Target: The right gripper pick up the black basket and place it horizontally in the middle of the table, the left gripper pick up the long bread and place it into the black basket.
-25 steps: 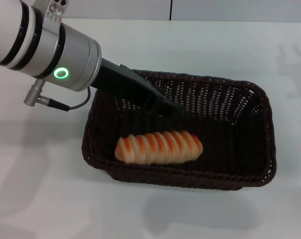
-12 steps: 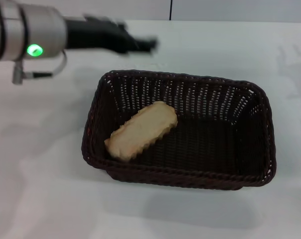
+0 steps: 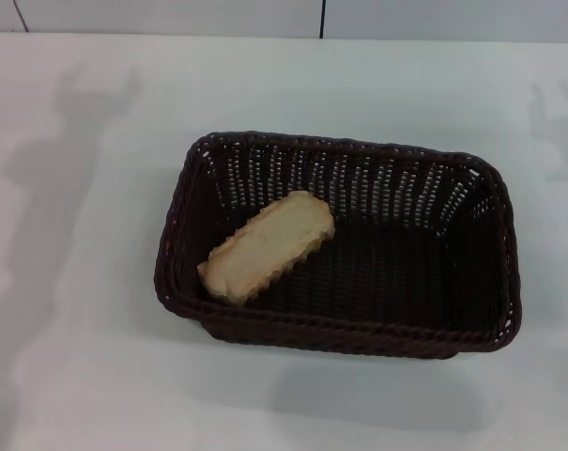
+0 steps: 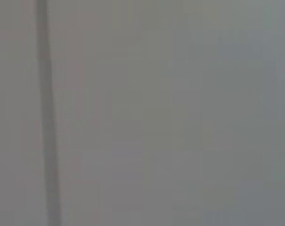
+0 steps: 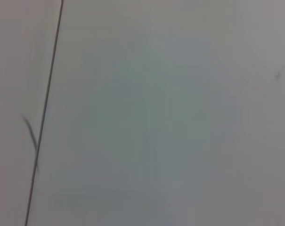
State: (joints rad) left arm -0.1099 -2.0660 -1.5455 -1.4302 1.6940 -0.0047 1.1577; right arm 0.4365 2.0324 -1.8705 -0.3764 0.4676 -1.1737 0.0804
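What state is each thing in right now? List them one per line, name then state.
black basket: upright on the table, long side across the head view, open top, holding the bread.
long bread: inside the basket's left half, lying diagonally, pale flat underside up, one end against the near-left wall.
table: white, carrying the basket.
left pincer: out of view.
right pincer: out of view.
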